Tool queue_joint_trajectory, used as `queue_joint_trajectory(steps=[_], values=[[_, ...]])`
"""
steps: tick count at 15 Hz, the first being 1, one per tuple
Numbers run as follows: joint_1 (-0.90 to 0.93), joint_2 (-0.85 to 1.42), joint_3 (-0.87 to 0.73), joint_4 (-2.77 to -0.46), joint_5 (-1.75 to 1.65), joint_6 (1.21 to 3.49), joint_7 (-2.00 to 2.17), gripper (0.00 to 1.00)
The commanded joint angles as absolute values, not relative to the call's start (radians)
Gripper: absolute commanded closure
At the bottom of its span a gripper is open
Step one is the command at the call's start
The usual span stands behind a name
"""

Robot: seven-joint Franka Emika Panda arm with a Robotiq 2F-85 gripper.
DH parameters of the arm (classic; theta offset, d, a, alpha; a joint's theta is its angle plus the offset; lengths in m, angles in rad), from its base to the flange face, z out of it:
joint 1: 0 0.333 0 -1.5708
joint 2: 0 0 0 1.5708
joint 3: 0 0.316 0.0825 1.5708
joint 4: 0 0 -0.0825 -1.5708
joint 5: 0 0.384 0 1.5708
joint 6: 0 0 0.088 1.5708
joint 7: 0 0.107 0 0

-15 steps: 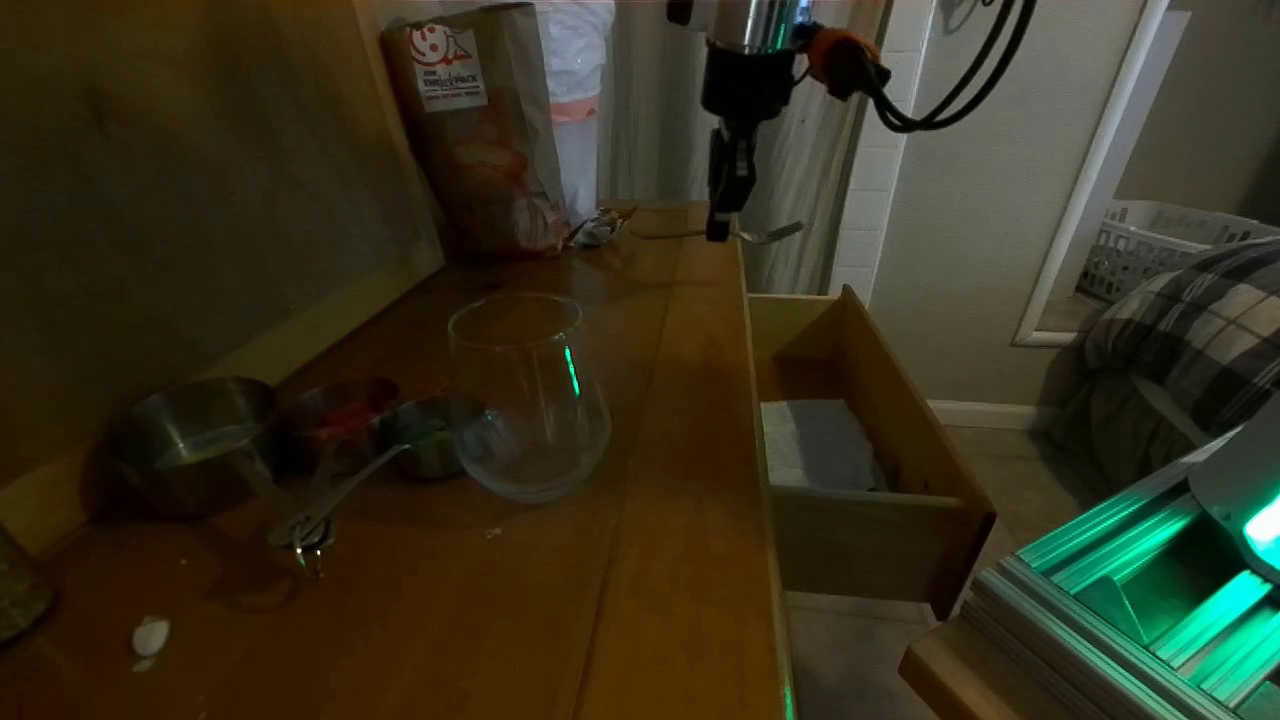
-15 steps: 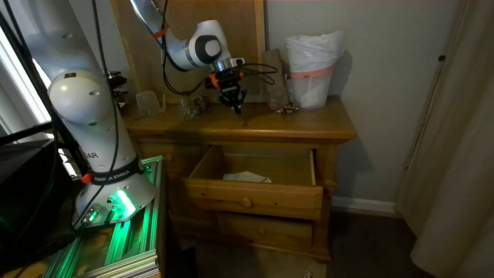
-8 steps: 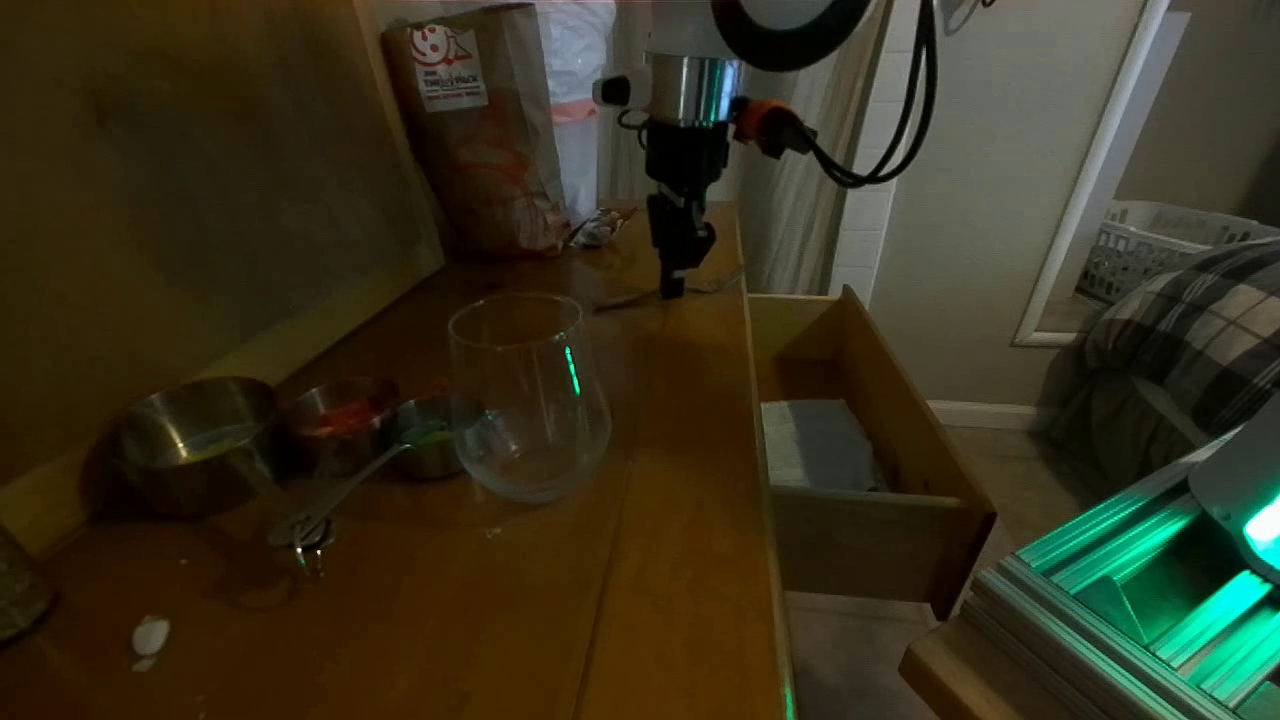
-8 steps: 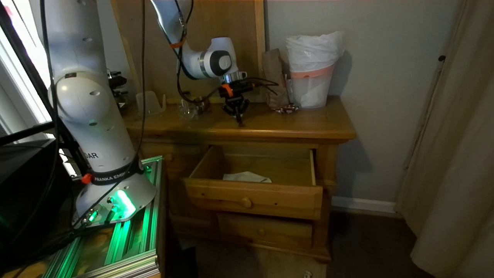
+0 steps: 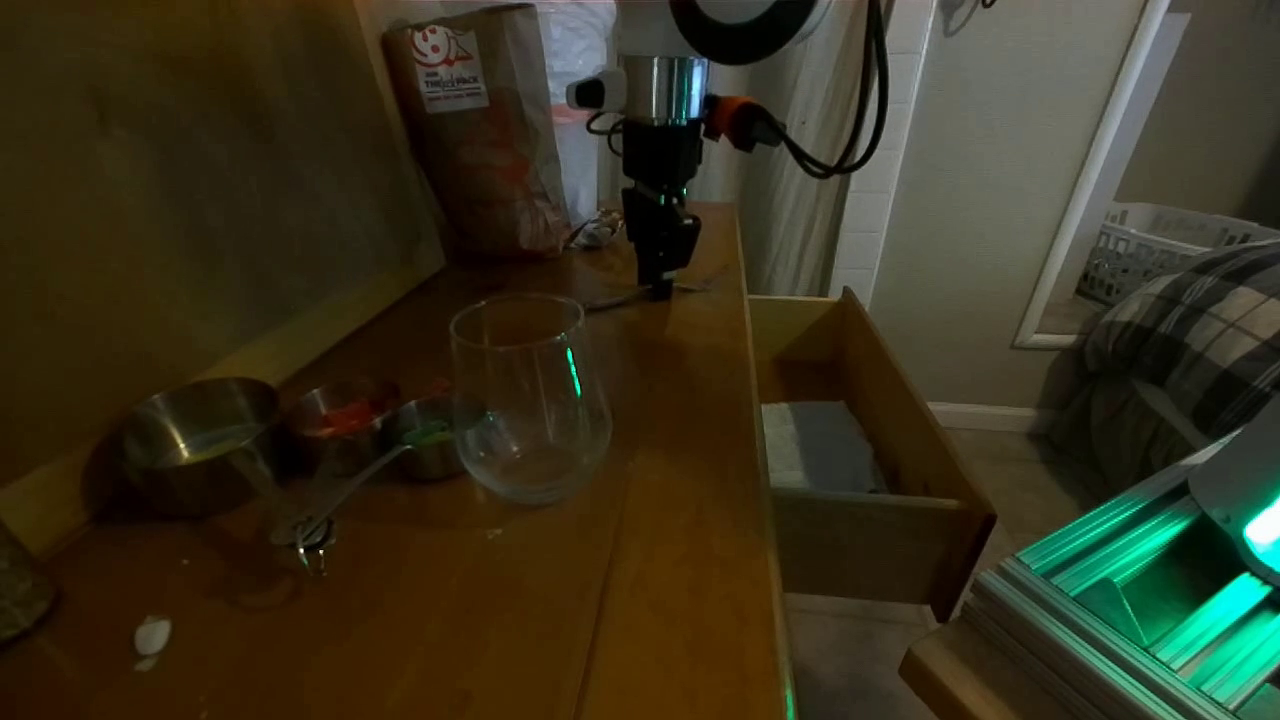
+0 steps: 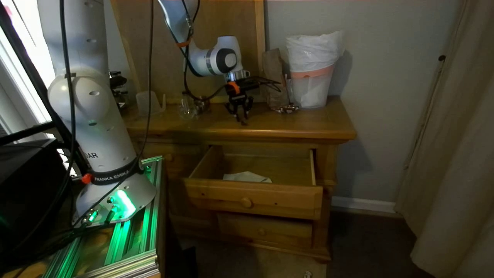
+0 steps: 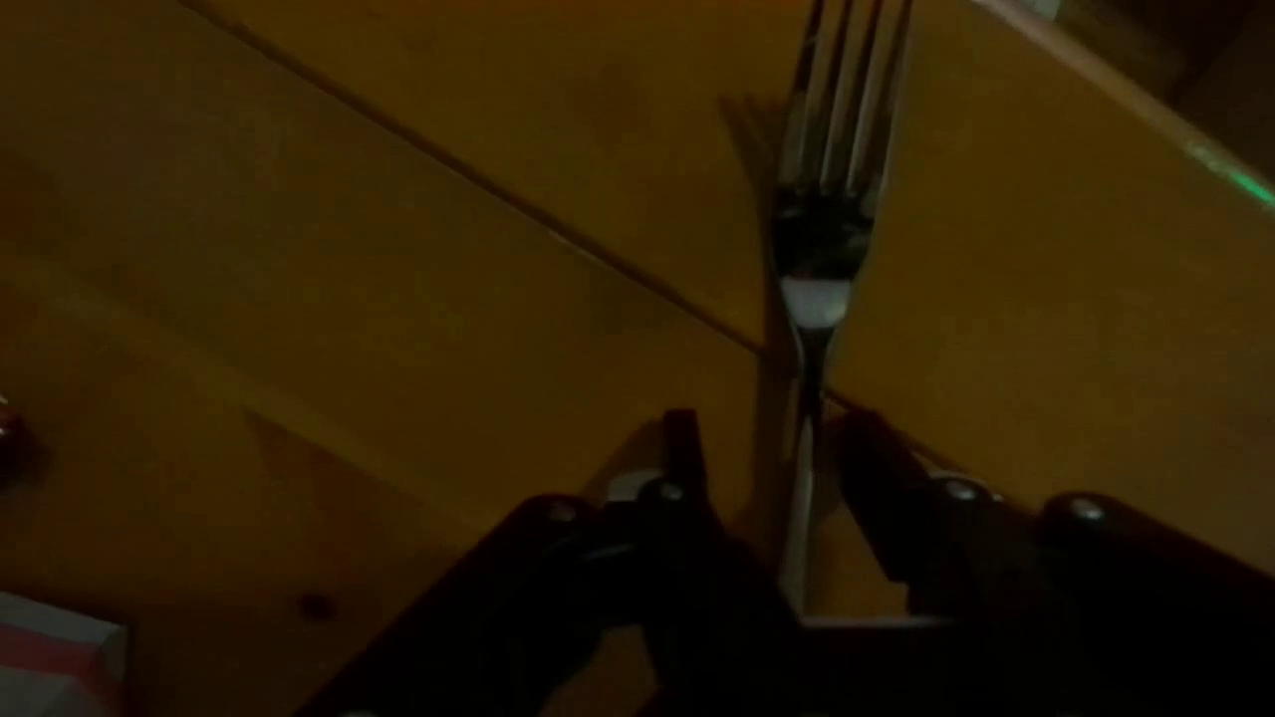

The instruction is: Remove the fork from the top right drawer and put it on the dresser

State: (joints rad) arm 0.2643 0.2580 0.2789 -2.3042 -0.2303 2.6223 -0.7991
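One fork (image 7: 817,299) on one dresser (image 5: 690,500)

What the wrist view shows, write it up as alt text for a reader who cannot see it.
A silver metal fork lies on the brown wooden plank dresser top, its tines cut off by the picture's upper edge. Black jaws stand open, one on each side of its handle. A cropped red-and-white object shows at lower left.

The dresser (image 5: 690,540) carries plenty — fork (image 7: 819,299), glass (image 5: 530,410), bag (image 5: 485,135).
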Motion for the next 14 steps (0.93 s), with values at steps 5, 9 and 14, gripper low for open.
queue_joint_trajectory(steps=[5, 9, 14], values=[[0.228, 0.148, 0.287, -2.34, -0.225, 2.584, -0.794, 0.02], [0.201, -0.004, 0.262, -2.439, -0.187, 2.56, -0.741, 0.0], [0.194, -0.24, 0.192, -2.621, 0.006, 2.544, -0.705, 0.0]])
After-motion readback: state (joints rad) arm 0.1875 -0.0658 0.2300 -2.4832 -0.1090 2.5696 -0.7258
